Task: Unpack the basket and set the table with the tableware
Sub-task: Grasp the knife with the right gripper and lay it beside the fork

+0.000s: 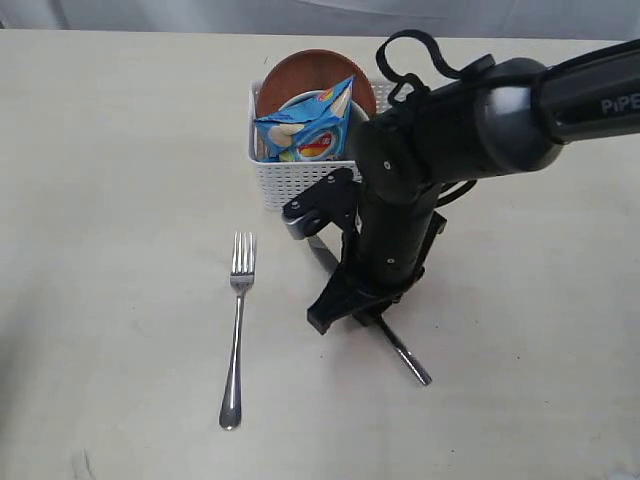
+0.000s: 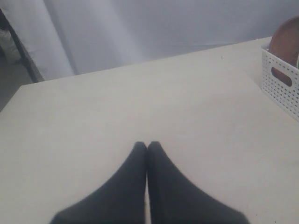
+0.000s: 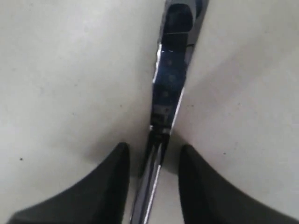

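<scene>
The white basket [image 1: 290, 185] stands at the back of the table [image 1: 120, 200]. It holds the round brown plate [image 1: 310, 70] on edge and a pale bowl [image 1: 297, 102] behind a blue snack bag [image 1: 305, 130]. A steel fork [image 1: 238, 320] lies flat to the left of the arm. The steel knife [image 1: 410, 360] lies on the table under my right gripper [image 1: 365, 315]. In the right wrist view the knife [image 3: 168, 93] runs between the open fingers [image 3: 114, 172] with a gap on each side. My left gripper [image 2: 147, 145] is shut and empty over bare table.
In the left wrist view the basket [image 2: 280, 86] with the plate [image 2: 287, 42] sits off to one side, and a grey curtain hangs behind the table's far edge. My right arm [image 1: 520, 110] reaches in from the right, covering the basket's right end.
</scene>
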`<act>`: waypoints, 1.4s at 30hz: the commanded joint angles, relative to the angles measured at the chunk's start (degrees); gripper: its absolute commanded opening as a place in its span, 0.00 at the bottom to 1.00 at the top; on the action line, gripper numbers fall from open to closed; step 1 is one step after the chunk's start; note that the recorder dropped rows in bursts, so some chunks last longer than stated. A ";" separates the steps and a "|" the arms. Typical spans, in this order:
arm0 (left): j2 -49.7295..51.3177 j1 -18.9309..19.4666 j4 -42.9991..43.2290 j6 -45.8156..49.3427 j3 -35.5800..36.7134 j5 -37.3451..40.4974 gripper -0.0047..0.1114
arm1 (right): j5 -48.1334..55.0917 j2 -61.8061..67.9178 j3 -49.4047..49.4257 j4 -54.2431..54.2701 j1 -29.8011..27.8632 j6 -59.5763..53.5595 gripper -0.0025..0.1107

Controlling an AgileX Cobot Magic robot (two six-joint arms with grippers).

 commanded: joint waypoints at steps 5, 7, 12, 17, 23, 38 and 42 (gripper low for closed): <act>-0.22 -0.40 0.21 -0.38 0.15 -0.58 0.04 | 0.63 1.24 0.29 1.17 -0.17 -0.25 0.02; -0.22 -0.40 0.21 -0.38 0.15 -0.58 0.04 | 1.49 -0.95 0.29 2.66 -0.17 0.75 0.02; -0.22 -0.40 0.21 -0.38 0.15 -0.58 0.04 | 1.57 -6.13 0.29 7.00 0.21 1.31 0.02; -0.22 -0.40 0.21 -0.38 0.15 -0.58 0.04 | 1.57 -10.25 0.29 10.44 2.88 1.31 0.02; -0.22 -0.40 0.21 -0.38 0.15 -0.58 0.04 | -1.01 -10.60 0.29 22.16 6.24 4.12 0.02; -0.22 -0.40 0.21 -0.38 0.15 -0.58 0.04 | -22.89 -2.82 0.29 51.07 13.09 4.08 0.02; -0.22 -0.40 0.21 -0.38 0.15 -0.58 0.04 | -23.93 -0.48 0.29 54.05 13.09 4.22 0.02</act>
